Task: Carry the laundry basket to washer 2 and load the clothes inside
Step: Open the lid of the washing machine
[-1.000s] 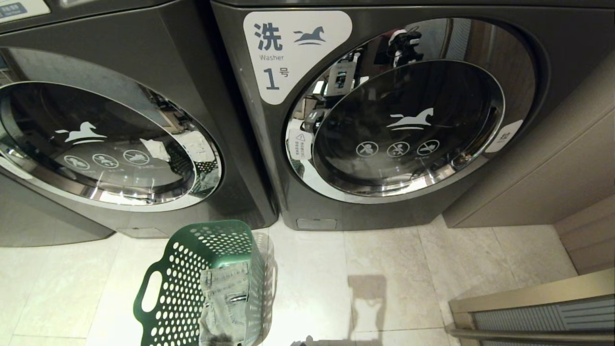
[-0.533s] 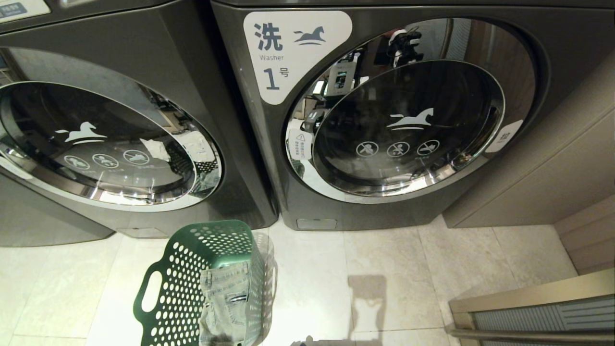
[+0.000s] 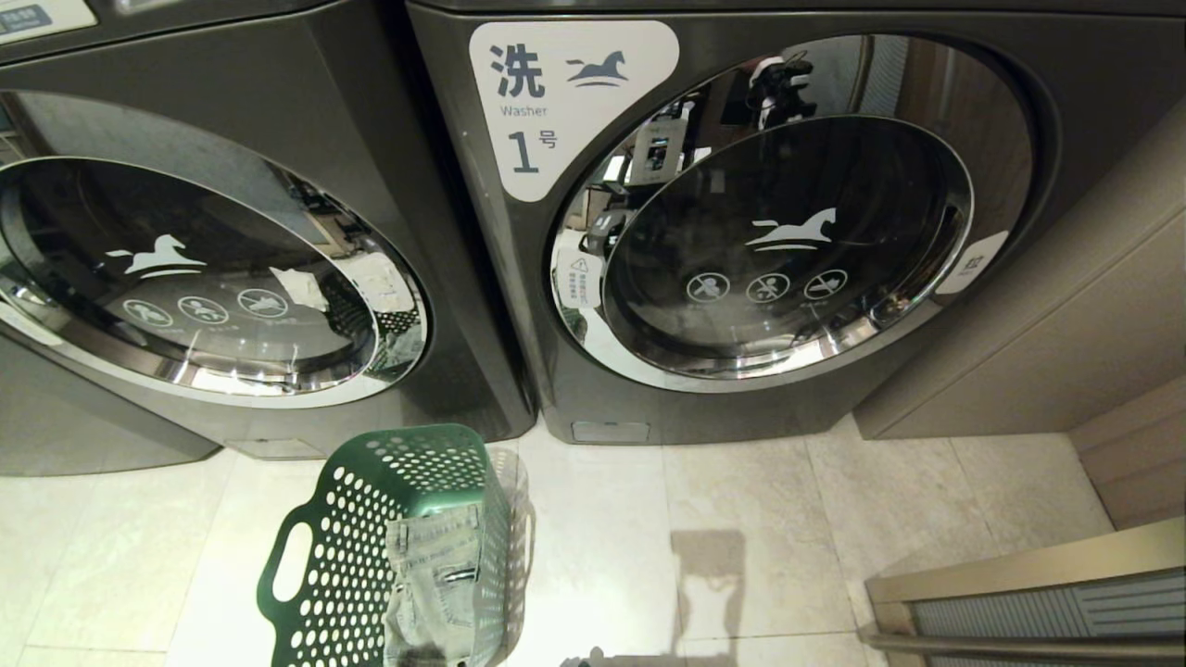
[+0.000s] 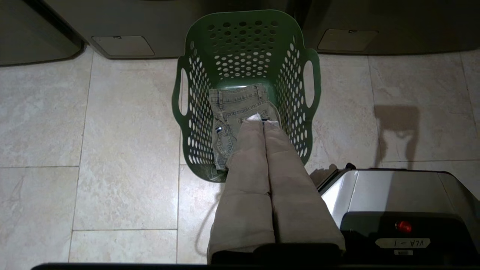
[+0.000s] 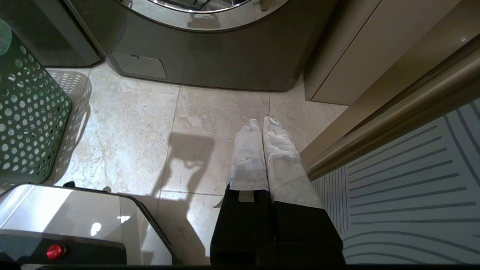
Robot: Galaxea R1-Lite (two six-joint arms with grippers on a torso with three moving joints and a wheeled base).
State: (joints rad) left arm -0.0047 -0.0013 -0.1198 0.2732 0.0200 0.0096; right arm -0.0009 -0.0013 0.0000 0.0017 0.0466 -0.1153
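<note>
The laundry basket (image 3: 394,547) stands on the pale tiled floor (image 3: 788,519) just in front of me, close to the foot of two dark grey washers, roughly before the seam where they meet. It is green, full of round holes, with a cut-out handle in each long side. Inside it lie the clothes (image 3: 431,588), a folded pale denim piece with a waistband and a pocket showing, flat on the basket's floor.

My left gripper (image 4: 259,119) hangs over the basket, its two padded fingers pressed together with nothing between them; from the left wrist view their tips sit above the denim, and I cannot tell whether they touch it. My right gripper (image 5: 261,123) hangs well off to the side over bare tile, its wrapped fingers likewise pressed together and empty, near a beige cabinet (image 5: 360,48) and a metal rail (image 5: 393,112).

The washer (image 3: 741,232) ahead on my right bears a white label with the figure 1, and its round chrome-rimmed door with a white horse logo is closed. The left-hand washer (image 3: 185,269) has the same door, also closed; its number label is out of view. A corner of my base (image 4: 393,202) shows beside the basket.
</note>
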